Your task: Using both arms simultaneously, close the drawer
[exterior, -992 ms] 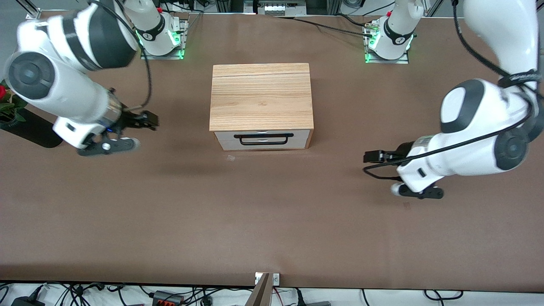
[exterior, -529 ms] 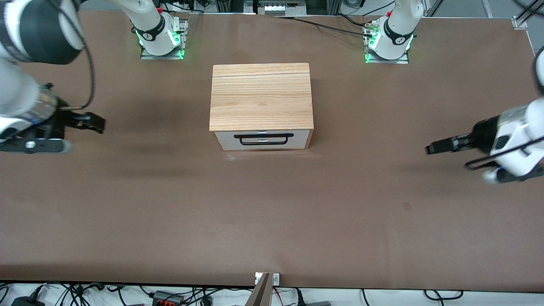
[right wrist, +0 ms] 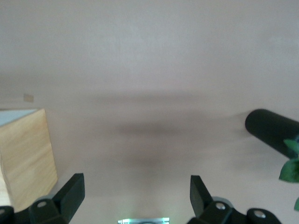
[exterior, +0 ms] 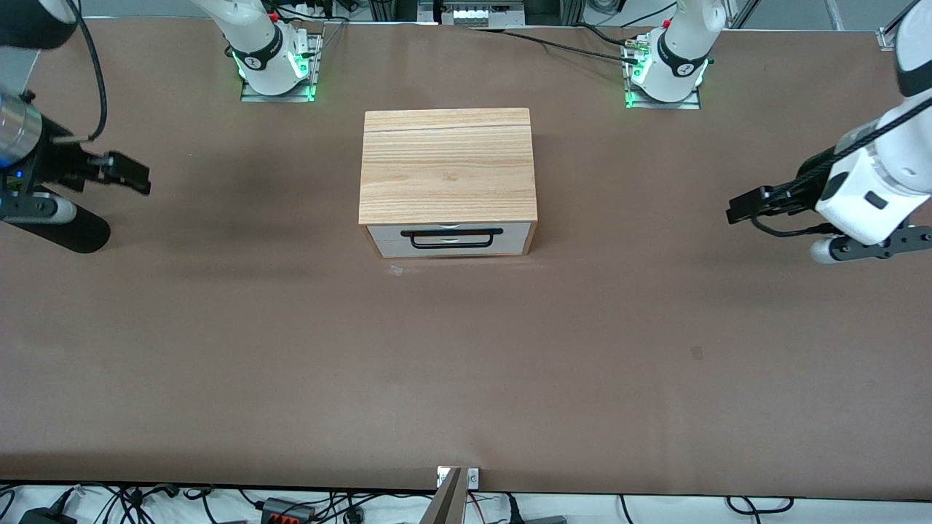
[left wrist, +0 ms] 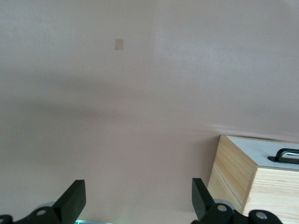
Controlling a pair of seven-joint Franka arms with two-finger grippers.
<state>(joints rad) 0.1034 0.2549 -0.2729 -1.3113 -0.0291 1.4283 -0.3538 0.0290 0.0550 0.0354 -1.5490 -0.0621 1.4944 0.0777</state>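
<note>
The drawer [exterior: 451,239] sits pushed in flush in the light-wood box [exterior: 448,164] at mid-table, its white front and black bar handle [exterior: 451,234] facing the front camera. My left gripper [exterior: 743,206] hangs open and empty over bare table toward the left arm's end, well apart from the box. My right gripper [exterior: 135,175] hangs open and empty toward the right arm's end. The left wrist view shows its open gripper [left wrist: 138,200] with the box [left wrist: 238,172] and handle [left wrist: 287,154]. The right wrist view shows its open gripper [right wrist: 136,193] and the box [right wrist: 25,158].
A black cylinder [exterior: 76,229] lies on the table under the right arm, also in the right wrist view [right wrist: 271,133] beside green leaves [right wrist: 292,168]. The arm bases [exterior: 273,62] [exterior: 666,69] stand farther from the front camera than the box.
Both arms have swung away from the box toward their own ends of the table. The drawer has stayed pushed in.
</note>
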